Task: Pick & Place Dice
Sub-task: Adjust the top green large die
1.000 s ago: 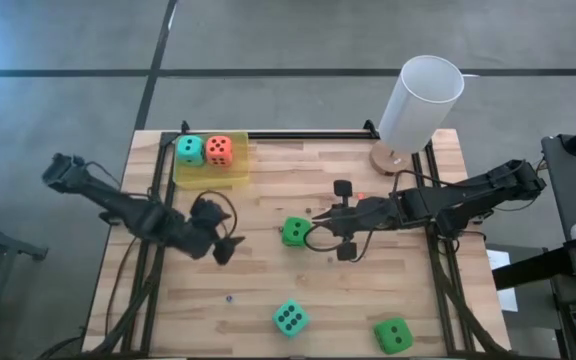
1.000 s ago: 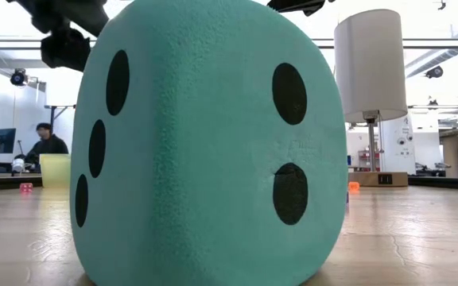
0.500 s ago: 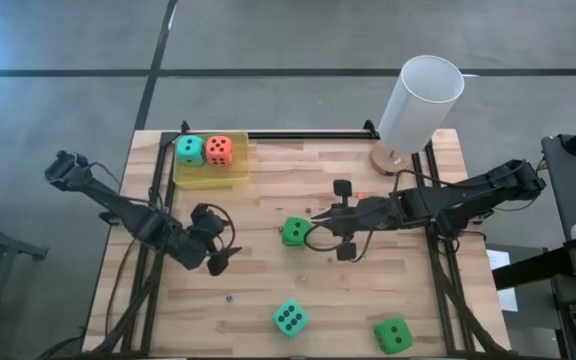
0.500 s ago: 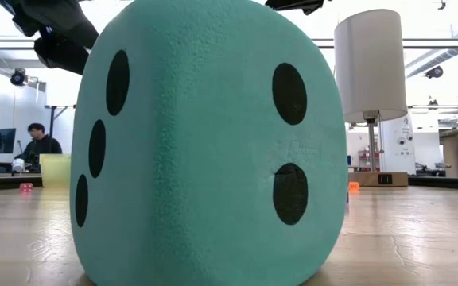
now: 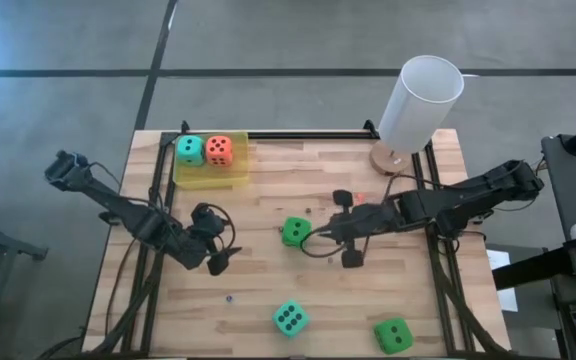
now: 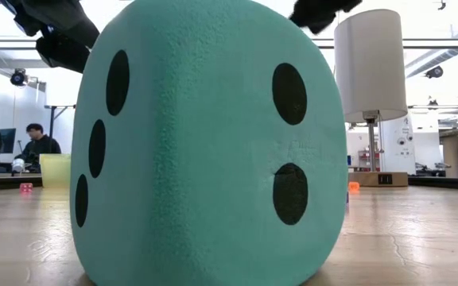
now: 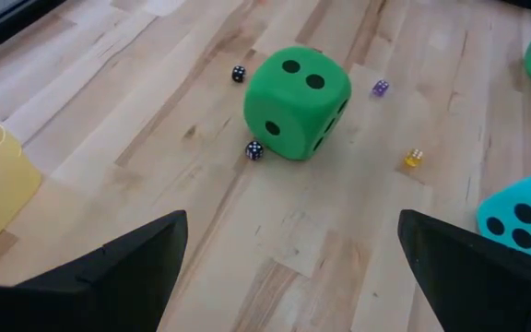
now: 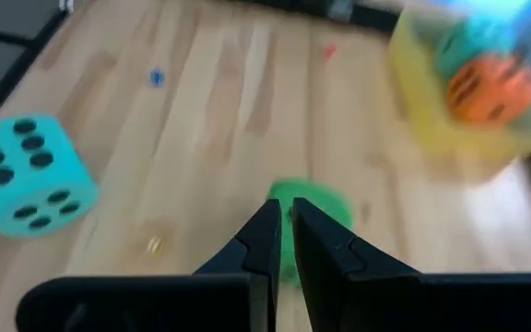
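I take the yellow tray (image 5: 209,172) at the bench's (image 5: 268,270) far left corner as my landmark. Inside it I see one teal die (image 5: 189,150) and the orange-red die (image 5: 219,150) side by side, touching. A bright green die (image 5: 294,232) rests on the bench well to the right of the tray and nearer the front, with a few tiny dice scattered just beside it. The second teal die (image 5: 289,319) lies farther from the tray, near the front edge, and the second green die (image 5: 393,335) sits to its right at the front right corner. My left end effector (image 5: 218,242) hovers in front of the tray, fingers spread wide and empty, well apart from the central green die. My right end effector (image 5: 311,236) sits just beside that green die on the side away from the tray; its fingers (image 8: 270,242) are pressed together, gripping nothing. A white lamp (image 5: 416,105) stands at the far right, level with the tray.
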